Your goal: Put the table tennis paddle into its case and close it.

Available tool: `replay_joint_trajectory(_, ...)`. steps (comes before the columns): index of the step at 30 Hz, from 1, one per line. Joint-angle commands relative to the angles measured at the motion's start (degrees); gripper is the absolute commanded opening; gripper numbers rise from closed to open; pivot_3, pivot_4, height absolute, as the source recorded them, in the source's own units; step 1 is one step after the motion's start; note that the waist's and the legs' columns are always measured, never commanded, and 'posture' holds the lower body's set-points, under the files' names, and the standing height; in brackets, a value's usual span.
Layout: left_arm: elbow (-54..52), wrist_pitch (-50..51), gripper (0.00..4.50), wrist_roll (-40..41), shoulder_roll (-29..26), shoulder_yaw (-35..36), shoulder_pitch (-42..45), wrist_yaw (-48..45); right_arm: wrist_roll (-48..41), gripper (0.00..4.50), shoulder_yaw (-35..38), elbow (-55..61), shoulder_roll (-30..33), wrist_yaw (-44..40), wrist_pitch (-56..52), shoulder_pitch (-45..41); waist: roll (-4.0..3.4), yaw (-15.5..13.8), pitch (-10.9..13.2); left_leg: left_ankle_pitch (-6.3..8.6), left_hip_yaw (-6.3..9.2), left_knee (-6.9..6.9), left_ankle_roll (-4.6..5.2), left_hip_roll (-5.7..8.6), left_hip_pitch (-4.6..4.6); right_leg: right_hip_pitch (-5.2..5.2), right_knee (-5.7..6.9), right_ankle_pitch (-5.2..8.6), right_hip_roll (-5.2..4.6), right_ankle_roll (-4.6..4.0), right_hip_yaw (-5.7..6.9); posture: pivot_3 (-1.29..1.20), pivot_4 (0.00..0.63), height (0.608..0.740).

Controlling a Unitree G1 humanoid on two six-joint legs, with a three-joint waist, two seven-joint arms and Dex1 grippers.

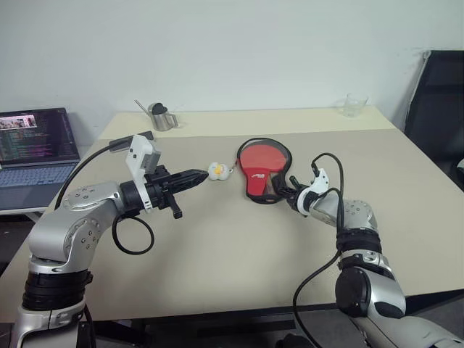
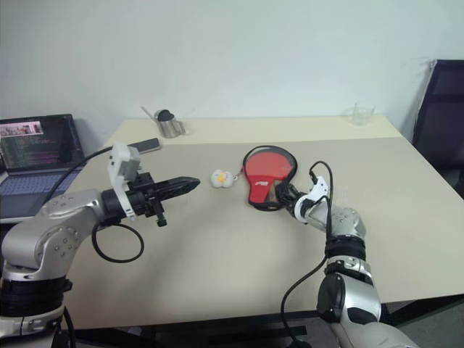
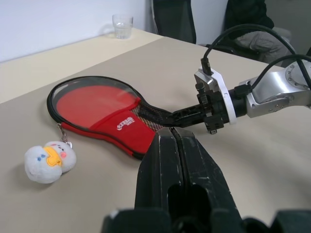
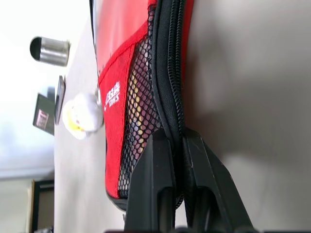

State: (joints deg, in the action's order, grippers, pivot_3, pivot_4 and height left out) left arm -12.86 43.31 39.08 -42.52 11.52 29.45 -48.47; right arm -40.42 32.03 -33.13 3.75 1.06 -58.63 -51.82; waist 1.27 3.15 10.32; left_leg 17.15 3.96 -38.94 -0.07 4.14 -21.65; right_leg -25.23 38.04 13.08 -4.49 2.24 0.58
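Visibly: case [image 3: 116,127] | white logo, unreadable | right gripper [image 4: 176,145] pinching zipper edge

place: office or lab room, probably | signs: wide beige table [image 1: 217,254] against a plain white wall [image 1: 232,51]; open laptop [image 1: 36,148] showing code; black office chair [image 1: 435,94]; metal cup [image 1: 161,116]; glass [image 1: 353,105]

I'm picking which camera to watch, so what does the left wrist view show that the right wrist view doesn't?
Left wrist view: the drinking glass at the table's far edge, the right gripper from outside, shut on the case, and the shut left gripper.

Right wrist view: the zipper up close, the metal cup and the phone.

Both: the case's red front and the plush charm.
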Motion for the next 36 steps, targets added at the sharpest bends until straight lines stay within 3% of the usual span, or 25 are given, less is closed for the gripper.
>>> replay_joint_trajectory(1,-0.40,-1.29,0.00,0.05,-1.19,0.25,1.33,-1.51,-3.91,0.03,-2.59,8.54,3.40,-3.37,-11.17,3.15,0.00,-0.14,0.00,0.00,0.02,0.00,0.00,0.00,-0.06,-0.04,-0.04,0.00,0.00,0.00,0.02,0.00,0.150,0.740)
replay_joint_trajectory(13,6.85,-3.53,0.00,-2.32,-3.23,-1.51,5.99,-7.27,-9.23,0.03,-5.57,27.74,7.97,-8.83,-32.61,14.61,0.00,-0.47,0.00,0.02,0.01,0.02,0.04,-0.07,-0.12,-0.07,-0.08,0.00,0.09,0.00,0.04,0.00,0.150,0.740)
replay_joint_trajectory(18,9.24,-3.93,0.00,-3.45,-3.53,-3.30,6.49,-9.35,-19.38,0.03,-9.30,36.64,11.33,-8.31,-33.87,25.11,0.00,-0.98,0.00,0.05,0.02,0.03,0.08,-0.08,-0.13,-0.06,-0.14,0.01,0.11,0.01,0.06,0.00,0.150,0.740)
replay_joint_trajectory(30,13.91,-4.47,0.00,-5.46,-1.79,-7.70,10.32,-12.92,-42.86,0.03,-10.63,47.68,11.12,4.94,-33.31,40.69,0.04,-1.36,-0.02,0.13,0.01,0.03,0.21,-0.18,-0.08,0.00,-0.17,0.01,0.19,0.01,0.07,0.00,0.150,0.740)
replay_joint_trajectory(36,15.30,-4.38,0.00,-5.86,-0.89,-9.45,11.99,-15.20,-60.03,0.03,-17.83,50.25,16.38,17.10,-21.13,47.74,0.08,-1.28,-0.04,0.16,-0.02,0.03,0.26,-0.22,-0.05,0.02,-0.18,0.01,0.21,0.01,0.06,0.00,0.150,0.740)
